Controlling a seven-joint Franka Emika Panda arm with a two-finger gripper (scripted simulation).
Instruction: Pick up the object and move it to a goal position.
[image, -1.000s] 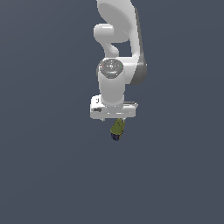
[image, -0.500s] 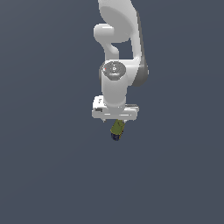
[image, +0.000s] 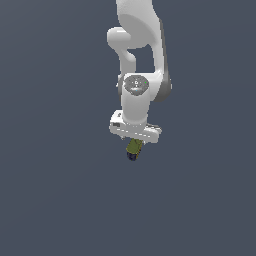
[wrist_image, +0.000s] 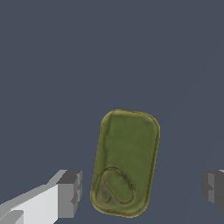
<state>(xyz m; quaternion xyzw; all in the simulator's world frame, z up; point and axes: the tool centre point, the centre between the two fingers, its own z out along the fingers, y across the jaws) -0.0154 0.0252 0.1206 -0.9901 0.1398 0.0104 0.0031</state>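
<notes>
A: Describe the background.
B: Uniform dark slate-grey surface; only the white robot arm (image: 142, 55) stands in it.
A: State the gripper condition.
B: The white gripper (image: 134, 147) is spread wide; its grey fingertips (wrist_image: 70, 192) flank the small rounded olive-green object (wrist_image: 126, 162), clear gaps either side.

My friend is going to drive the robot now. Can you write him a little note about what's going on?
Gripper: open, its grey fingers on either side of the object and apart from it.
Object: olive-green, rounded and flat-topped in the wrist view, lying between the fingers. In the exterior view it shows just under the gripper, dark end down.
Done: gripper brought near the object.
Left: finish lining up, close on it, lift, carry to the goal. No goal marker shows in either view.
</notes>
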